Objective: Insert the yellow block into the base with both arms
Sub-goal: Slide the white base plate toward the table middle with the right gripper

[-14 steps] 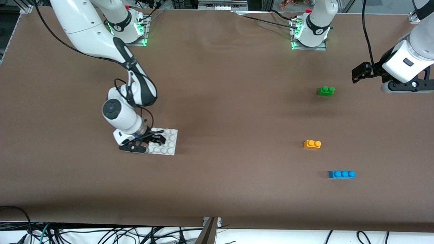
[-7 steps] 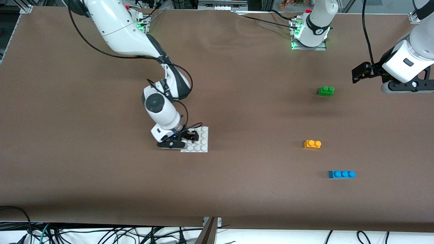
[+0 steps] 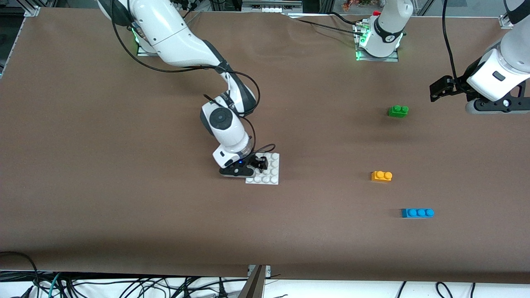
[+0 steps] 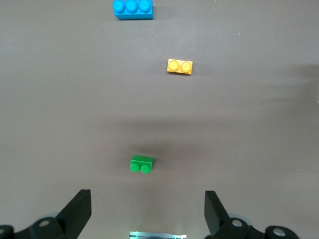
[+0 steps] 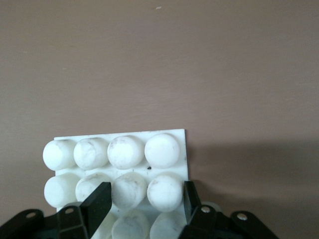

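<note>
Right gripper (image 3: 260,164) fingers clamp the base (image 3: 271,174) edge; it could slip. Left gripper (image 4: 147,211), fingers apart, waits above the green brick (image 4: 142,164).

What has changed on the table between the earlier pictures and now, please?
The right gripper, jaws shut on the flat white studded plastic base, has carried it across the table toward the left arm's end, closer to the small yellow-orange two-stud brick. That brick, the green two-stud brick and the longer blue three-stud brick stayed put. The left gripper waits with jaws open, unmoved.
</note>
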`<action>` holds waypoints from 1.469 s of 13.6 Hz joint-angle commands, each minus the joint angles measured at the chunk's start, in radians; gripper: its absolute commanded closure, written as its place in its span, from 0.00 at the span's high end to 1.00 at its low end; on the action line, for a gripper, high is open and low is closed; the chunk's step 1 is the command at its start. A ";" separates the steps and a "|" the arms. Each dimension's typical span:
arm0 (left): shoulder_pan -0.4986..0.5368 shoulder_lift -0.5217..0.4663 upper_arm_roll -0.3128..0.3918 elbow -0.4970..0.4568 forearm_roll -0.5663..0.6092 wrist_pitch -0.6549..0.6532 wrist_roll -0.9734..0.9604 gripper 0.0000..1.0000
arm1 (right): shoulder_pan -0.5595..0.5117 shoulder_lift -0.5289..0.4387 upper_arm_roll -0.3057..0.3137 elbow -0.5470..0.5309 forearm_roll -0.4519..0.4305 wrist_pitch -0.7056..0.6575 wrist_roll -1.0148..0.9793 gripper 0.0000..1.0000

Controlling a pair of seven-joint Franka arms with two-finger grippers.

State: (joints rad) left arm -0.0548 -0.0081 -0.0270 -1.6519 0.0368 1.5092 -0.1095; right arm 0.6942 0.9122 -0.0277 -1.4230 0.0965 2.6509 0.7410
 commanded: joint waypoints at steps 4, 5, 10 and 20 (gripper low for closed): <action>0.007 0.002 -0.001 0.018 -0.025 -0.015 0.016 1.00 | 0.128 0.174 -0.038 0.206 0.002 -0.005 0.152 0.65; 0.007 0.002 -0.001 0.018 -0.025 -0.015 0.016 1.00 | 0.137 0.181 -0.037 0.216 0.002 -0.003 0.167 0.65; 0.007 0.002 -0.001 0.018 -0.025 -0.015 0.016 1.00 | 0.146 0.189 -0.034 0.234 0.002 0.001 0.184 0.67; 0.007 0.014 -0.001 0.038 -0.025 -0.017 0.018 1.00 | 0.117 0.151 -0.029 0.239 -0.008 -0.034 0.167 1.00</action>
State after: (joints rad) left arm -0.0547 -0.0065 -0.0270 -1.6430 0.0368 1.5092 -0.1095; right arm 0.8263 1.0492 -0.0666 -1.2238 0.0828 2.6552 0.8994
